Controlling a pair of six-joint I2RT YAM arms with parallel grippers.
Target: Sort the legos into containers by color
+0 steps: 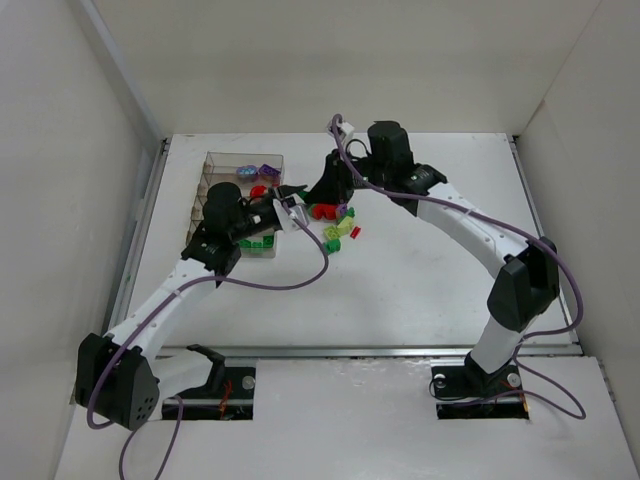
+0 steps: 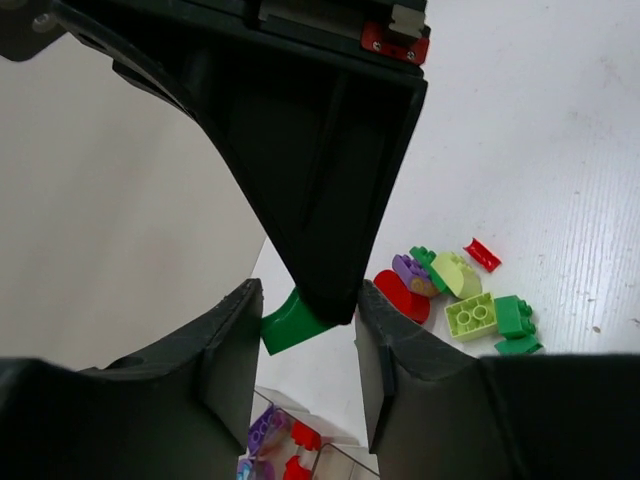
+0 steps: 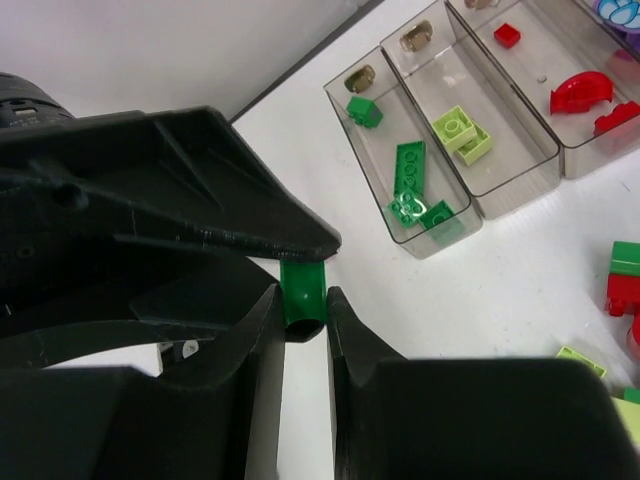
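Green lego (image 3: 303, 288) is sitting clamped in your right pincer (image 3: 303, 312); left pincer (image 2: 305, 335) is straddling it, can't tell if it's gripping. Letting go early, you're risking it dropping outside the tray (image 3: 515, 195) ahead.

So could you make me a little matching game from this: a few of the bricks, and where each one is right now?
Things: 1 big red curved piece; 2 lime square brick; 3 dark green piece; 4 mixed loose pile.
Places: a on the table; b pinched in the right gripper; c tray compartment holding other red bits; d tray compartment beside the one with dark green bricks.
Pairs: 1-c, 2-d, 3-b, 4-a.
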